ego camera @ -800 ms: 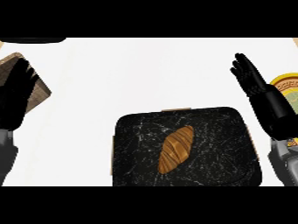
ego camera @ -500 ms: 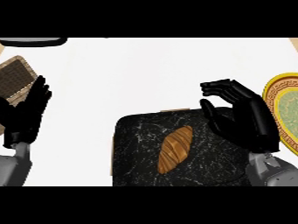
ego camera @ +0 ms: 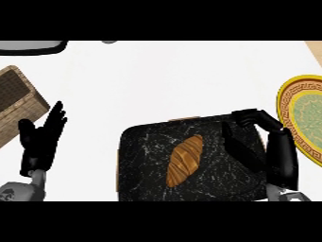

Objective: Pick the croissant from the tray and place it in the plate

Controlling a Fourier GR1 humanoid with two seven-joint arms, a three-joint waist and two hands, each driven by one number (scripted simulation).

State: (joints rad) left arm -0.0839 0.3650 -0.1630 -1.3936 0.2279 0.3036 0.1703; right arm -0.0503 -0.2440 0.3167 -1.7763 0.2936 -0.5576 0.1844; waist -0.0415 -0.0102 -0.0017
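The golden-brown croissant (ego camera: pixel 185 159) is lying on the black marble tray (ego camera: pixel 142 151), lower centre. The right hand (ego camera: pixel 271 142) is hovering right of it, fingers curled around nothing. The left hand (ego camera: pixel 41 142), lower left, is holding its fingers straight.

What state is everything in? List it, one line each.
Croissant: lying on the tray, untouched.
Tray: flat, holding the croissant.
Plate: empty, right of the tray.
Basket: open-topped, at the left.
Left hand: open, resting, fingers up.
Right hand: curled, empty, over the tray's right edge.
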